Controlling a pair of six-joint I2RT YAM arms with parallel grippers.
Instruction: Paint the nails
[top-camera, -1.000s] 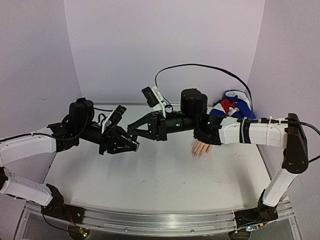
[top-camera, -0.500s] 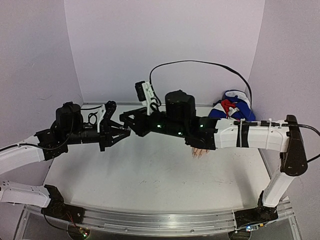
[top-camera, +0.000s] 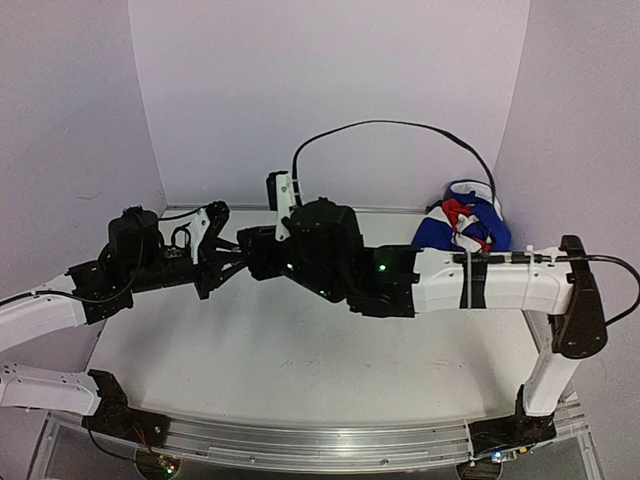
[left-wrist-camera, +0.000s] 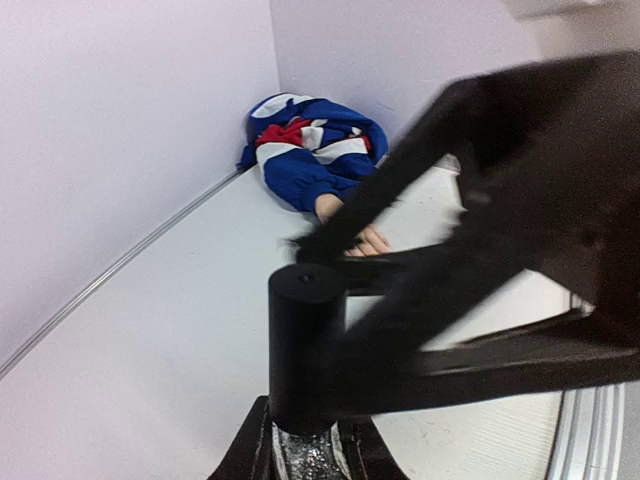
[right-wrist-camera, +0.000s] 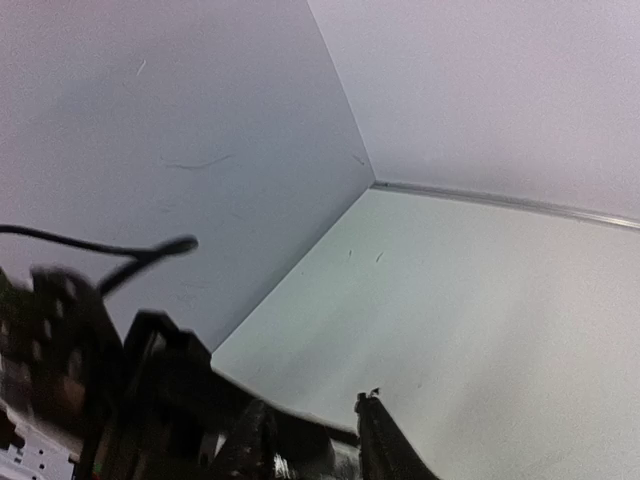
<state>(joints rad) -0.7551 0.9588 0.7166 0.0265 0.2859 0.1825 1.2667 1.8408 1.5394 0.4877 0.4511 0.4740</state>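
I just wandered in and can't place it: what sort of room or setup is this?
Probably a robotics test booth: plain lilac walls box in a white table, left arm and right arm mount on its front rail, and a mannequin hand lies there.

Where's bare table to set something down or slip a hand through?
Bare: the near strip of table, between the arms and the front rail. Crowded: mid-table where the arms meet, and the back-right corner with the sleeve.

The left arm (top-camera: 60, 310) reaches toward 2 o'clock, left gripper (top-camera: 228, 262) clamped on a small bottle (left-wrist-camera: 302, 330); right arm (top-camera: 500, 280) stretches toward 9 o'clock, right gripper (top-camera: 255, 258) meeting it (grip unclear, blurred)
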